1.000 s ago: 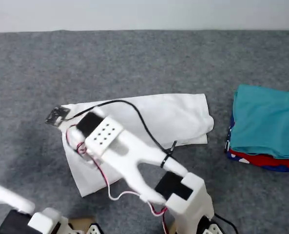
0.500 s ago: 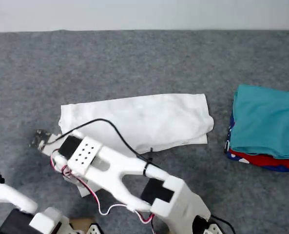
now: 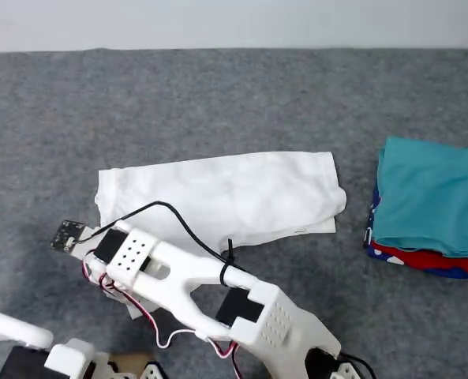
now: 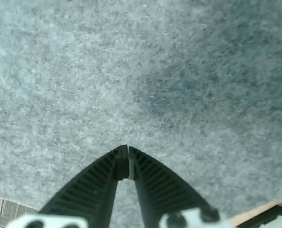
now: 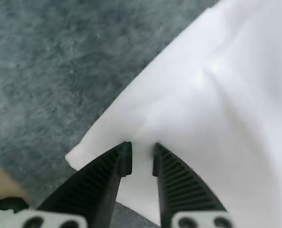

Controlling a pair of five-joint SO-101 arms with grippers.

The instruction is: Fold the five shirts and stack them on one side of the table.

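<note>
A white shirt [image 3: 226,193] lies spread across the middle of the grey table, partly folded. A stack of folded shirts [image 3: 431,209] with a teal one on top rests at the right edge. My right arm [image 3: 139,257] stretches across to the shirt's near-left corner. In the right wrist view the right gripper [image 5: 141,153] hangs just over that corner of the white shirt [image 5: 212,104], its fingers a narrow gap apart with cloth showing between them. The left gripper [image 4: 128,159] is shut with nothing in it, above bare table near the front left.
The left arm's base [image 3: 13,328] sits at the front left corner. Grey felt [image 3: 218,95] covers the table behind the shirt. A tan edge [image 4: 269,209] shows beside the left gripper.
The right arm has swung from the shirt's far-left corner toward the front, down to its near-left corner. The shirt and the stack have not moved.
</note>
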